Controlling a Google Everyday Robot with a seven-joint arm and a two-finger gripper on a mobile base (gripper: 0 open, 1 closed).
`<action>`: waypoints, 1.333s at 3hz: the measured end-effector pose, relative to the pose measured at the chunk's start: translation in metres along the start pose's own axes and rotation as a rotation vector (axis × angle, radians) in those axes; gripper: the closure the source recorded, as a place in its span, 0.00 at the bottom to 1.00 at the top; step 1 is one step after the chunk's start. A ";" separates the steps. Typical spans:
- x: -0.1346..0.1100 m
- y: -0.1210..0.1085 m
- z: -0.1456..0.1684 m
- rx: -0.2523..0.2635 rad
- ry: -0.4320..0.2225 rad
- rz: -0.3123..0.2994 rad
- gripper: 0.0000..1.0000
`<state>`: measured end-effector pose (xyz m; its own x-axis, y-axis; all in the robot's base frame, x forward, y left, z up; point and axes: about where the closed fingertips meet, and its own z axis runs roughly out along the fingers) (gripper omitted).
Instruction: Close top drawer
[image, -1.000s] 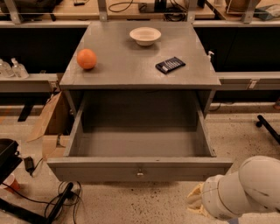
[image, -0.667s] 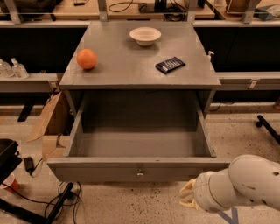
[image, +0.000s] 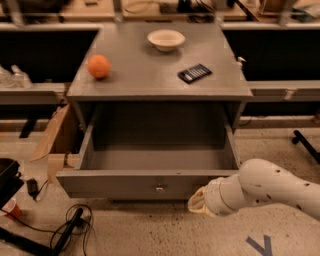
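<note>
Your top drawer (image: 125, 184) stands pulled well out from under the tabletop's (image: 150, 85) near edge, its box open and bare. Its plain front runs left to right, parallel to that edge. The small knob (image: 160, 188) sits at the middle of the front.

The push you need runs straight back, from the near edge towards the far edge, square to the front's long axis. The gripper (image: 199, 202) hangs low, just before the front's right half, below the tabletop's near right corner and to the right of the knob. So the drawer lies directly behind it and a little to its left. You cannot tell how wide it is set or whether it carries anything. You are already pushing the drawer in, right of the knob, and an off-centre shove may rack the drawer.
</note>
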<state>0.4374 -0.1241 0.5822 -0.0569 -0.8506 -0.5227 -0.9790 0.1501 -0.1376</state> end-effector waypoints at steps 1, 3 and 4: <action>0.000 0.001 0.000 0.000 0.000 0.000 1.00; -0.008 -0.064 0.002 0.038 -0.014 -0.027 1.00; -0.013 -0.105 -0.003 0.061 -0.010 -0.028 1.00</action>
<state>0.5400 -0.1302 0.6059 -0.0276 -0.8496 -0.5267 -0.9664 0.1574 -0.2032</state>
